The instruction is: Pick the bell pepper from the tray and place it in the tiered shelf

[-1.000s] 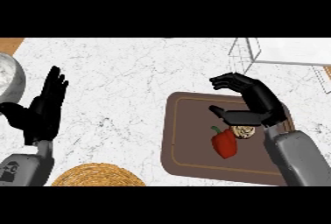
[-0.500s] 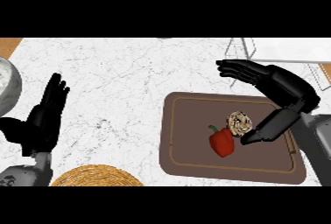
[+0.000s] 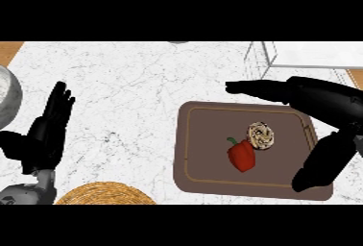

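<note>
Red bell pepper [image 3: 241, 154] is lying untouched on the tray [image 3: 205, 120]; right hand [image 3: 326, 98] is hovering, spread wide, seemingly to straddle it.

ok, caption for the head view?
Open right hand above the tray, bell pepper ungrasped beside a round swirled item; left hand rests open at left.

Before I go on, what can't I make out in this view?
Tiered shelf: head view, cut by the top edge; tiers unseen.
Tray: right rim hidden under the right hand.
Grey bowl, woven mat: cut by left and lower edges.
Round item beside the bell pepper: too small to identify.
</note>
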`<act>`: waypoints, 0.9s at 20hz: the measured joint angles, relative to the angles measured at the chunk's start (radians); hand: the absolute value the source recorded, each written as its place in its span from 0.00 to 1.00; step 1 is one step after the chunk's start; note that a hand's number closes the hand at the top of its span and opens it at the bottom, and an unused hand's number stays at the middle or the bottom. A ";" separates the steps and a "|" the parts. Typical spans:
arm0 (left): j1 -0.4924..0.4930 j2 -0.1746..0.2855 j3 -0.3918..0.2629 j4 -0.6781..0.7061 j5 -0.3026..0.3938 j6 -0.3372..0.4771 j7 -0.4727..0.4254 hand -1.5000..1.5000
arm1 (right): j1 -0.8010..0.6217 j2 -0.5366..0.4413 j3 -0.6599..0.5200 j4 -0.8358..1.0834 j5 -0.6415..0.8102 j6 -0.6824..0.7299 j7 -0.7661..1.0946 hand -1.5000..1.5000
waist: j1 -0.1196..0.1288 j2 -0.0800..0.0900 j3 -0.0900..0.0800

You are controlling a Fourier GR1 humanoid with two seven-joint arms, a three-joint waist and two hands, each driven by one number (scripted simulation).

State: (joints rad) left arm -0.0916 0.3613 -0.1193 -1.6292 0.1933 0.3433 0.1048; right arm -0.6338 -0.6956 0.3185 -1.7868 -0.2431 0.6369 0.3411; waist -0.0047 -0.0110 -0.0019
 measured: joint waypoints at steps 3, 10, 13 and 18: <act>0.007 0.000 0.007 0.000 0.000 -0.006 -0.010 0.50 | -0.013 -0.011 0.065 -0.078 0.099 -0.001 0.083 0.00 | 0.002 0.002 0.000; 0.019 -0.022 0.007 -0.024 -0.019 -0.008 -0.004 0.50 | -0.021 0.085 0.198 -0.152 0.281 -0.015 0.297 0.00 | 0.008 0.007 0.001; 0.028 -0.021 0.014 -0.048 -0.020 -0.015 0.013 0.50 | -0.008 0.107 0.244 -0.162 0.386 -0.009 0.324 0.00 | 0.010 0.009 0.001; 0.031 -0.028 0.031 -0.024 -0.021 -0.035 -0.014 0.50 | 0.018 0.120 0.338 -0.135 0.559 0.007 0.355 0.00 | 0.009 0.010 0.001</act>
State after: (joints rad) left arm -0.0607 0.3338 -0.0883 -1.6532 0.1727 0.3079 0.0912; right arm -0.6153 -0.5759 0.6563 -1.9216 0.3161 0.6443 0.6962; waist 0.0046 -0.0005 -0.0004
